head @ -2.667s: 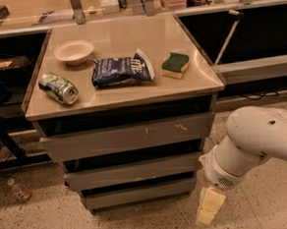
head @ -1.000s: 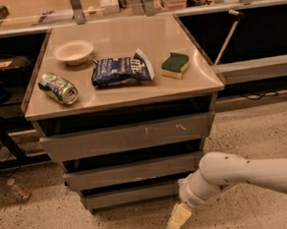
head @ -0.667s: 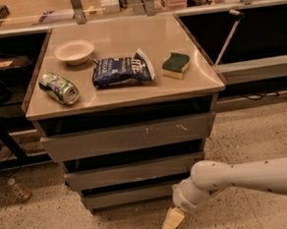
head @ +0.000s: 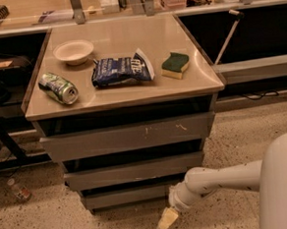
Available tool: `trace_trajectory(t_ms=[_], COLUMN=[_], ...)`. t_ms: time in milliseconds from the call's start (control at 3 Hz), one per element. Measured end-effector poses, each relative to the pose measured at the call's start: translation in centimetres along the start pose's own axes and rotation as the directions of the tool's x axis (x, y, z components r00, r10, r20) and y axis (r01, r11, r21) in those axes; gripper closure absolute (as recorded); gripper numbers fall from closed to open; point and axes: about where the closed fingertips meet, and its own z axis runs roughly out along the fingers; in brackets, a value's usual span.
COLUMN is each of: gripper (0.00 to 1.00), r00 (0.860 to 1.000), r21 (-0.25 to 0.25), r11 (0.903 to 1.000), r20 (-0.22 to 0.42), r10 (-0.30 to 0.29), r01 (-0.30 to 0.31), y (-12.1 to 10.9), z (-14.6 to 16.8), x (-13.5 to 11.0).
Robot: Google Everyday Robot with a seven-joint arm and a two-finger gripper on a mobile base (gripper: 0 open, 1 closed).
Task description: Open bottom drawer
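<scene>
I am looking at the bottom drawer (head: pixel 129 196), the lowest and narrowest of 3 grey drawers stacked under the surface (head: pixel 128 36). Its long axis is running left to right across my view, and its plain slanted front is facing me, tucked in under the 2 wider fronts, so its inside is staying hidden in shadow. The white arm (head: pixel 222 177) is reaching in from the right, and its wrist is covering the drawer's right corner. The claw (head: pixel 166 220) is hanging low in front of that right end, pointing down and left towards the speckled floor. I cannot tell how far it is open, but it is not touching the drawer. The arm's bulky upper part is being cut off by the right edge.
</scene>
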Motion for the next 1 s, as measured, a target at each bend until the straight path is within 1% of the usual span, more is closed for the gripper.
trace_trajectory(t_ms=[333,667,1000], gripper=[0.00,0.00,0.00], r00=[1.000,0.998,0.997], r21=[0.030,0.080,0.127], r11=[0.9994,0.9954,0.9897], r20=[-0.004,-0.015,-0.029], r10=[0.020,0.055,0.071], r01=[-0.020,-0.053,-0.067], y=[-1.9,-4.8,-7.2], z=[2.2,4.2,4.8], x=[1.0,2.5,3.6])
